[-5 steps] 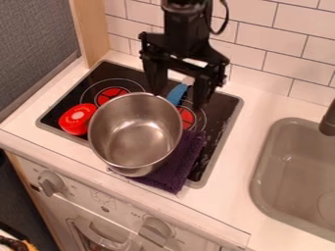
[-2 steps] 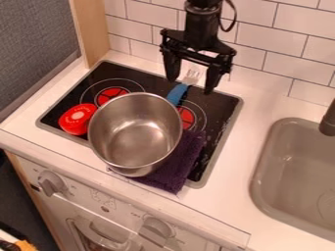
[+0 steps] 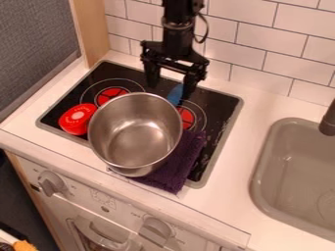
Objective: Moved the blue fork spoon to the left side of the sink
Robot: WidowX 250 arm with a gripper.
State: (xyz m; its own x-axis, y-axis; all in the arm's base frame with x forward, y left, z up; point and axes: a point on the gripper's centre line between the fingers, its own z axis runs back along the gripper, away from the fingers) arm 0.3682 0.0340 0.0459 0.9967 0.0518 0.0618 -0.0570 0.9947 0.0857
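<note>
The gripper (image 3: 170, 84) hangs over the far part of the black stovetop (image 3: 221, 107), its two fingers spread wide and closed on nothing. The blue-handled fork (image 3: 175, 94) lies on the stovetop below it — the blue handle shows in the gap between the fingers, closer to the one on the sink (image 3: 288, 171) side; whether that finger touches it, I cannot tell. The handle's near end sits just behind the steel pot's (image 3: 134, 135) rim — the tines are hidden behind the gripper.
</note>
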